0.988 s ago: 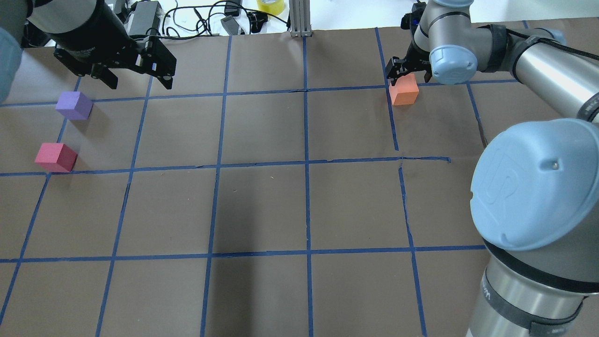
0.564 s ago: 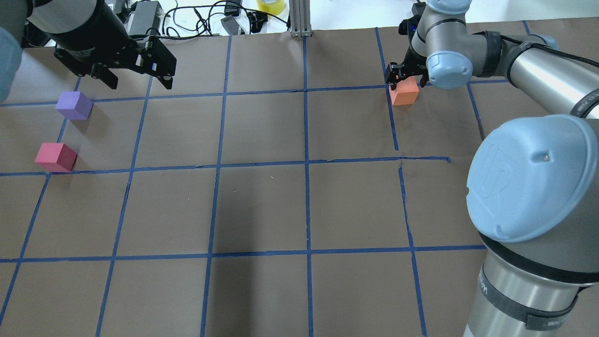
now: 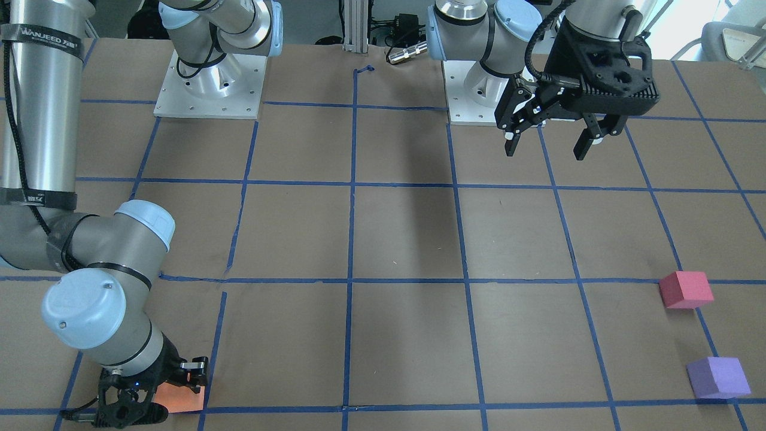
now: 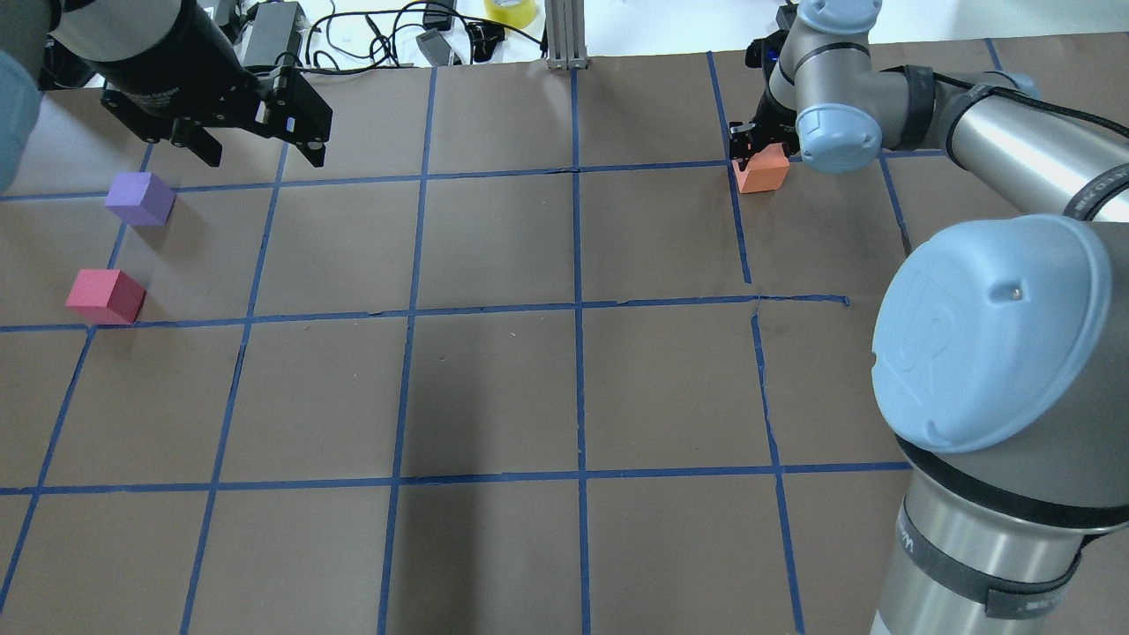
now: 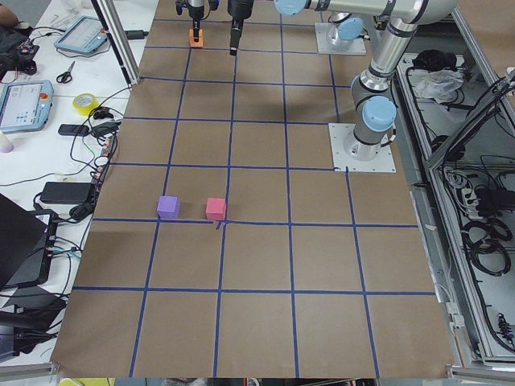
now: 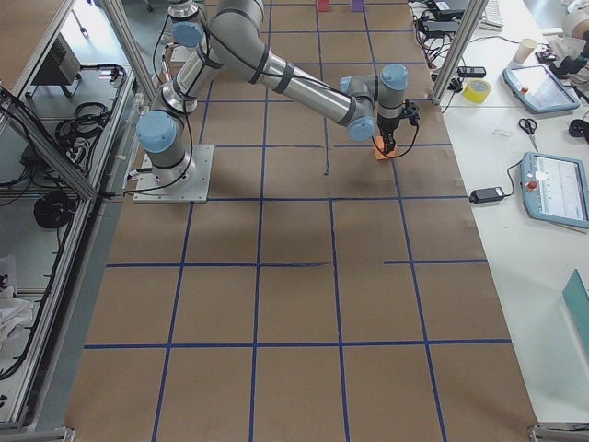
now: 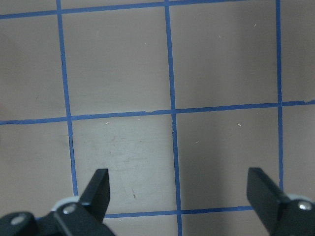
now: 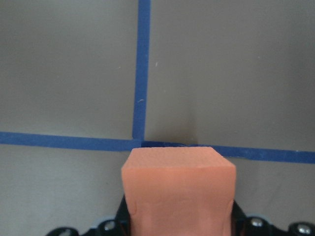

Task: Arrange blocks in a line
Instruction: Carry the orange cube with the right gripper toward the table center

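While right gripper [image 4: 758, 152] pinches orange block [image 4: 764, 175] near table edge [image 4: 653, 60], left gripper [image 3: 544, 151] hangs spread.

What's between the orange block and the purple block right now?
Nothing: the overhead view shows only bare brown paper crossed by blue tape lines from the orange block to the purple block.

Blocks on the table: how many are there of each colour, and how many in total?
Orange block: 1
Red-pink block: 1
Purple block: 1
Total: 3
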